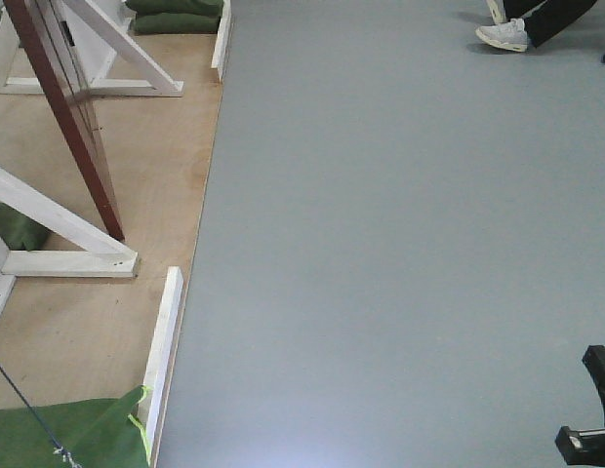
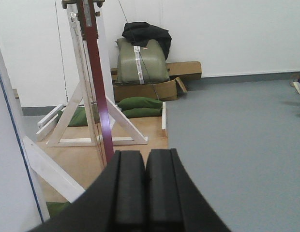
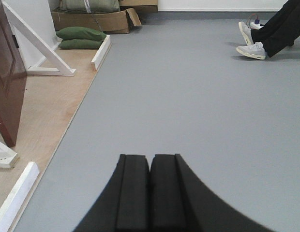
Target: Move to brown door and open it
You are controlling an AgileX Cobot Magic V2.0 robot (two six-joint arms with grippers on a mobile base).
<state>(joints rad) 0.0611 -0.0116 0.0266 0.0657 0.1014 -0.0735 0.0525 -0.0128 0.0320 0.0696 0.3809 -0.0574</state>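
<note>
Brown door [image 1: 73,127] stands in its white braced frame [image 1: 63,234] on a plywood platform [image 1: 156,175] (low white kerb [image 1: 166,341] along the platform's rim). Right of the door, grey floor [image 1: 400,244] stretches wide. Behind the door: green sandbags [image 3: 80,38], cardboard box [image 2: 155,89]. Far right of the door: a person's white sneaker [image 1: 504,36]. Left gripper [image 2: 145,191] fingers clenched, holding nothing; right gripper [image 3: 150,193] likewise.

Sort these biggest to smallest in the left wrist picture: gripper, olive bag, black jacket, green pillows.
1. Left gripper, only because it's nearest the camera.
2. Olive bag.
3. Black jacket and green pillows look alike; no ranking.
</note>
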